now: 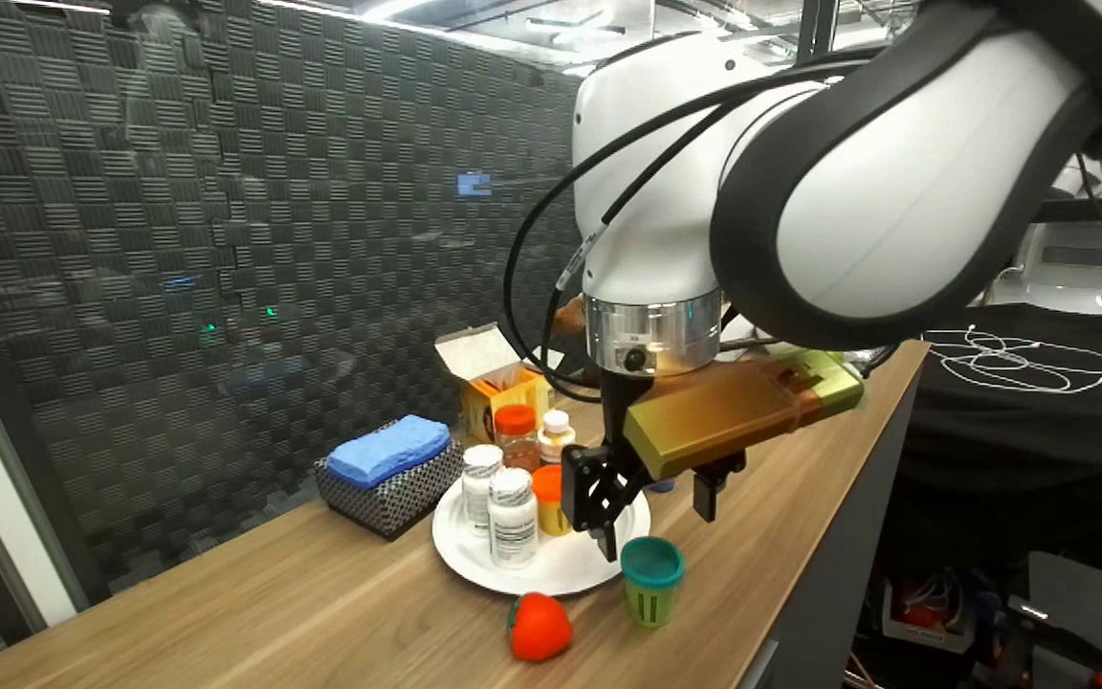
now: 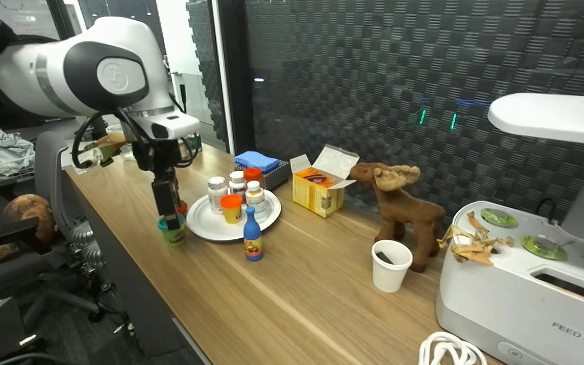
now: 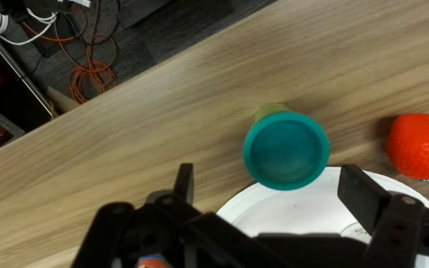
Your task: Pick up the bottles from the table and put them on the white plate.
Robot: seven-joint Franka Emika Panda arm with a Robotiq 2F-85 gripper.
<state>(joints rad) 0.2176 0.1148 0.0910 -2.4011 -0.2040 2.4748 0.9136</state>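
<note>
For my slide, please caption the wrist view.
Open black tool near a teal-lidded green plastic tub, which stands beside a round white plate and a red strawberry-shaped object.

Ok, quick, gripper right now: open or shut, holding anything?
Black two-finger gripper: open, holding nothing; green tub with round teal lid stands ungripped.

Got bottles [image 2: 217, 196] on plate [image 2: 206, 224], another bottle [image 2: 253, 239] just beside; tub [image 2: 174, 236] between plate and open edge of table [image 2: 282, 304]; box [image 2: 315, 196] toward opposite edge.
</note>
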